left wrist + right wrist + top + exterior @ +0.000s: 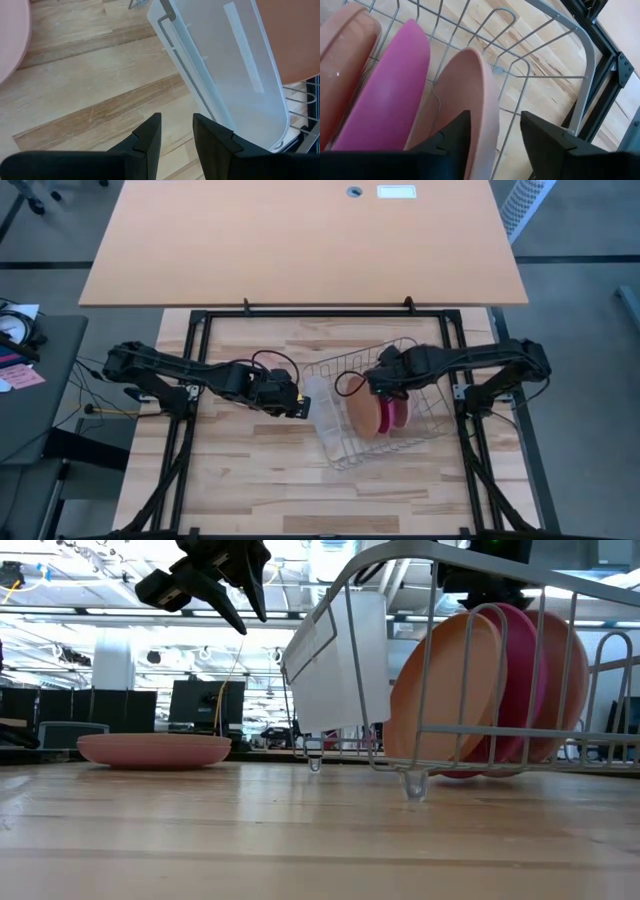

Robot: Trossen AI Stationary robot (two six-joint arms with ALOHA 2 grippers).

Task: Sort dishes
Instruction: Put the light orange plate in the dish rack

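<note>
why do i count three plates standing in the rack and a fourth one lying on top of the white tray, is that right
Not quite. The three plates do stand in the rack, but the fourth plate lies flat on the table, apart from the white tray, which hangs on the rack's side. The low view shows it.

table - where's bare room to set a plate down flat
Free: the table along its near edge, and the far strip beyond the arms. Crowded: the middle, where the left gripper hangs by the white tray, and the rack holds three upright plates under the right gripper. Another plate lies flat left of the rack.
</note>
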